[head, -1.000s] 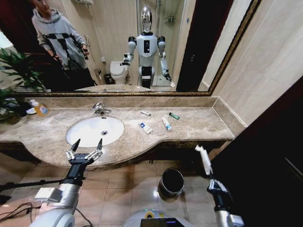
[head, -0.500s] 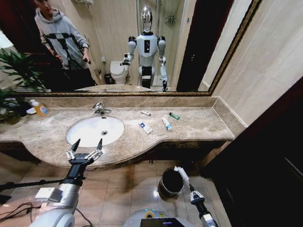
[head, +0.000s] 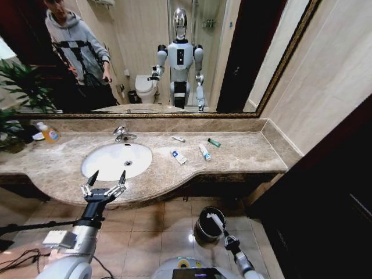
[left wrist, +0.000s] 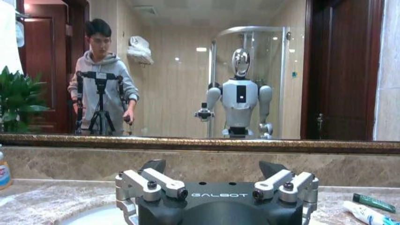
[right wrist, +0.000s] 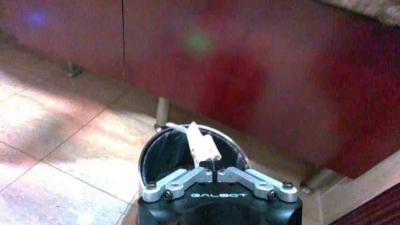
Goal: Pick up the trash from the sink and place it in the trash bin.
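My right gripper [head: 226, 235] is low over the floor, shut on a white wrapper [head: 216, 222] that pokes over the small black trash bin [head: 202, 232]. In the right wrist view the wrapper [right wrist: 201, 145] stands up from the shut gripper [right wrist: 216, 172], with the bin's mouth [right wrist: 159, 157] just beyond. On the counter right of the sink [head: 117, 160] lie two white tubes [head: 178, 156] [head: 204, 152], a green tube [head: 214, 142] and a thin white stick [head: 178, 139]. My left gripper [head: 104, 180] hangs open at the counter's front edge, empty [left wrist: 216, 176].
A chrome faucet [head: 122, 133] stands behind the basin. An orange-yellow bottle [head: 49, 133] and a plant sit at the far left of the marble counter [head: 244, 157]. Dark red cabinet fronts [right wrist: 262, 70] run under it, and a dark door closes the right side.
My right arm has swung down and inward from the right, carrying the white wrapper from beside the counter to just over the bin. The left arm has not moved.
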